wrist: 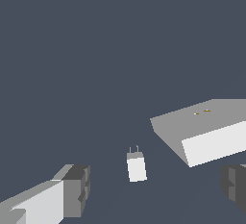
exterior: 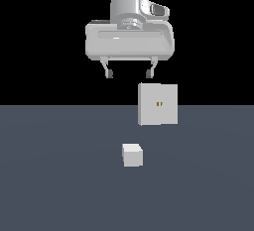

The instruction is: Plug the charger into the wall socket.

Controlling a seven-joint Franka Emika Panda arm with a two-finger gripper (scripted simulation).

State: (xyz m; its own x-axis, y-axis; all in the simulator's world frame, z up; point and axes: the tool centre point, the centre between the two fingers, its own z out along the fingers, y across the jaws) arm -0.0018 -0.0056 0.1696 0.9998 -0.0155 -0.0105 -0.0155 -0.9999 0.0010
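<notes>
The charger is a small white-grey cube lying on the dark grey floor, nearer the camera than the socket. In the wrist view the charger shows two thin prongs at one end. The wall socket is an upright white-grey square block with two tiny gold slots at its centre; it also shows in the wrist view. My gripper hangs open and empty high above the floor, above and to the exterior view's left of the socket. Its fingertips frame the charger in the wrist view.
The dark grey floor stretches around both objects. Nothing else shows on it.
</notes>
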